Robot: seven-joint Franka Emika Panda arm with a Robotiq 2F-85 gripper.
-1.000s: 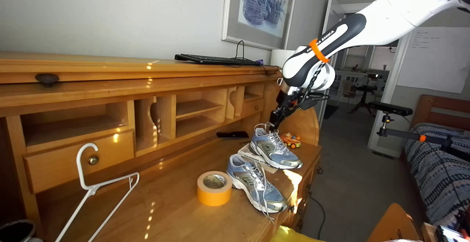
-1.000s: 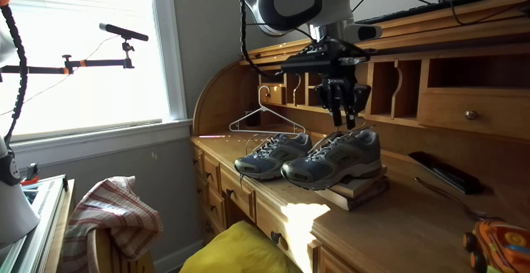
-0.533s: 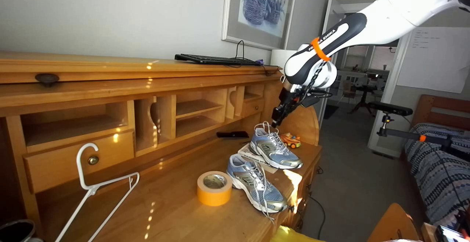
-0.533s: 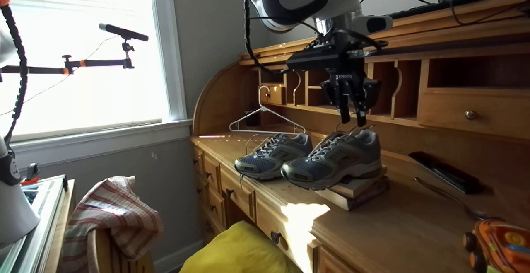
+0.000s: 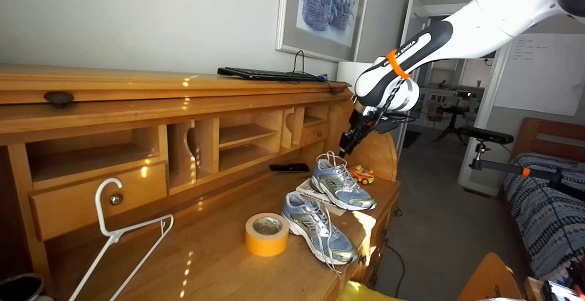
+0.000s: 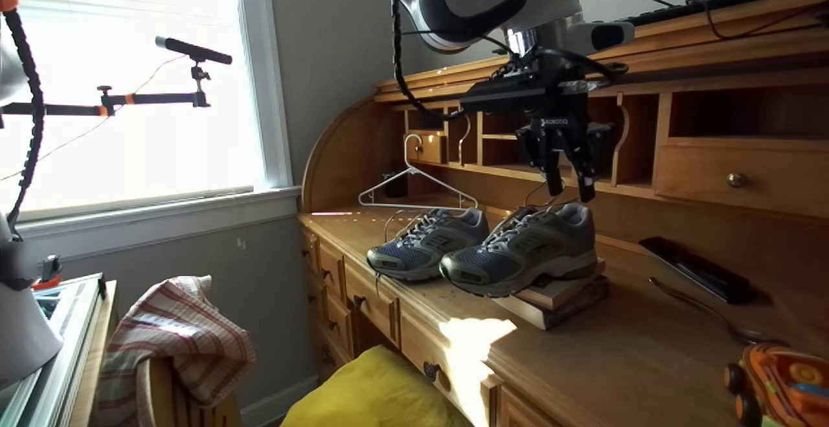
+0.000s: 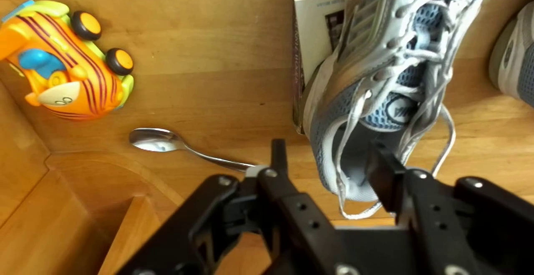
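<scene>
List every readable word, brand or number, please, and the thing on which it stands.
"ROBOTIQ": gripper.
"EMIKA": arm; orange band partly covers the word before it.
Too small or blurred to read: white sheet, tongue label of the shoe, books.

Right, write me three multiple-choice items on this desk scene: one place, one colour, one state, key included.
1. Where is the shoe nearest the tool?
A. On the bed
B. On books
C. In a drawer

2. What colour is the hanger?
A. White
B. Red
C. Black

3. How does the tool stand?
A. Shut on a lace
B. Shut on the spoon
C. Open

1 B: books show beneath it in both exterior views.
2 A: both exterior views show it white.
3 C: the wrist view shows its jaws apart, gripping nothing.
</scene>
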